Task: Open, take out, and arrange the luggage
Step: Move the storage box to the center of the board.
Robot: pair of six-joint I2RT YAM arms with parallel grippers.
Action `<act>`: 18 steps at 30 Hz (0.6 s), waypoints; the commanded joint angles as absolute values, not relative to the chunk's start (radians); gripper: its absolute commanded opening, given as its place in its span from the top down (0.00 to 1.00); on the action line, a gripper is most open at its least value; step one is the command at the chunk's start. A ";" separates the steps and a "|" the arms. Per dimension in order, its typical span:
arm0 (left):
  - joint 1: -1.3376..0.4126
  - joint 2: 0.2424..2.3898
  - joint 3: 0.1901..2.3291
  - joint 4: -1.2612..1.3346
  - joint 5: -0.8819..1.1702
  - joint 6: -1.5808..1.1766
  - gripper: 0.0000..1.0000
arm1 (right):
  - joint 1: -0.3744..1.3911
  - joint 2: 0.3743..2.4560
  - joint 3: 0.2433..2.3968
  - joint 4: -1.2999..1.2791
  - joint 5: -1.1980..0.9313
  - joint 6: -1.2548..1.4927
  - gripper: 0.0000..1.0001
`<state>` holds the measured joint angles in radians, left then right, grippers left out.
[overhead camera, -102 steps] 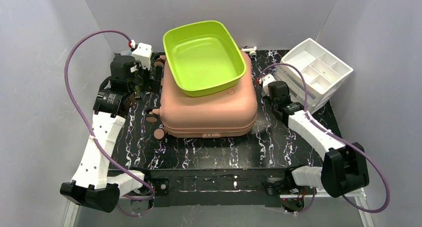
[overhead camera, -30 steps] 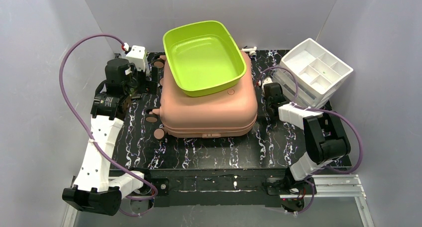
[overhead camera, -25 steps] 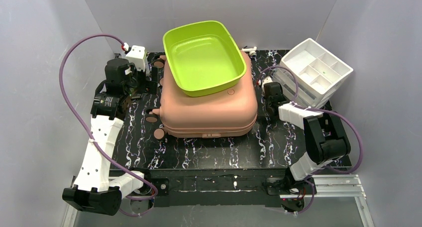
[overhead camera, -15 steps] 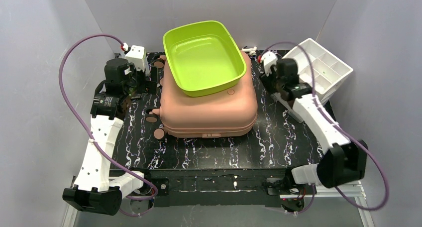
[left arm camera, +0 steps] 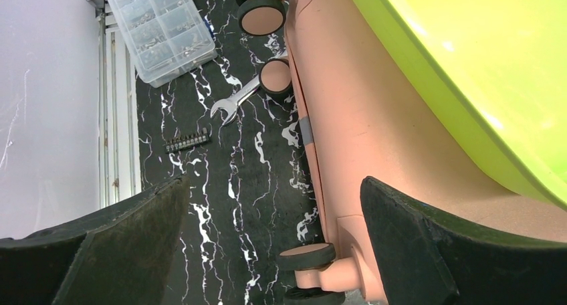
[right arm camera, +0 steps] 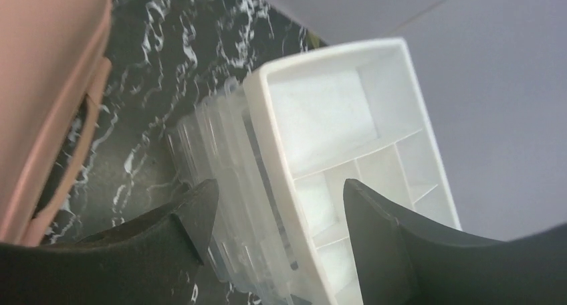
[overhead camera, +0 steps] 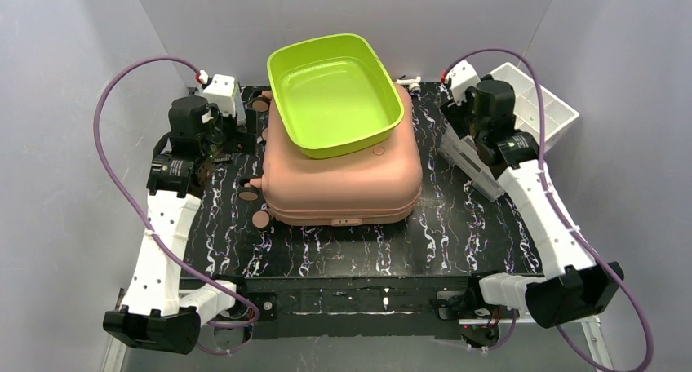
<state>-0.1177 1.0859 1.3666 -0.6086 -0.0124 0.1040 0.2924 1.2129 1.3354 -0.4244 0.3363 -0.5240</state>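
at the middle of the marbled black table (overhead camera: 343,254) the luggage (overhead camera: 343,176) lies flat and shut, its wheels (left arm camera: 262,15) turned toward the left arm. an empty lime-green tray (overhead camera: 326,86) sits on its lid. opening looks not yet begun, so the step in hand seems to be getting into position for it. the left gripper (left arm camera: 273,184) hovers spread wide and empty just beside the wheeled side. the right gripper (right arm camera: 277,191) has its fingers apart, holding nothing, up by the white drawer organizer (overhead camera: 548,111) at the far right, apart from the case. the next move likely calls for lifting the tray off first, since it would slide once the lid swings. after that comes working the small catch (overhead camera: 347,222) on the near edge.
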 commanded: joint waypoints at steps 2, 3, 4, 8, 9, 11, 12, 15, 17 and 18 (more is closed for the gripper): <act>-0.109 1.043 1.349 -0.611 0.031 0.104 0.02 | 0.244 1.282 1.316 -0.404 0.459 -0.537 0.23; -0.108 1.041 1.348 -0.609 0.033 0.105 0.02 | 0.221 1.297 1.321 -0.409 0.457 -0.532 0.23; -0.107 1.038 1.346 -0.609 0.036 0.105 0.02 | 0.201 1.309 1.324 -0.409 0.448 -0.526 0.24; -0.107 1.036 1.342 -0.609 0.040 0.105 0.02 | 0.114 1.344 1.340 -0.418 0.385 -0.509 0.27; -0.106 1.036 1.342 -0.609 0.040 0.104 0.02 | 0.097 1.355 1.347 -0.427 0.369 -0.505 0.29; -0.105 1.033 1.343 -0.609 0.041 0.103 0.02 | 0.063 1.382 1.358 -0.446 0.341 -0.498 0.32; -0.104 1.032 1.344 -0.608 0.041 0.103 0.02 | 0.050 1.391 1.360 -0.455 0.327 -0.494 0.34; -0.104 1.031 1.345 -0.607 0.040 0.103 0.02 | 0.032 1.406 1.359 -0.482 0.288 -0.484 0.40; -0.103 1.031 1.348 -0.608 0.039 0.105 0.02 | 0.032 1.402 1.355 -0.499 0.265 -0.473 0.44; -0.103 1.031 1.351 -0.609 0.036 0.107 0.02 | 0.032 1.397 1.351 -0.506 0.253 -0.469 0.47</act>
<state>-0.1108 1.0565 1.3506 -0.6079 0.0303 0.1043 0.0414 1.3972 1.3258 -0.4717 0.3073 -0.4957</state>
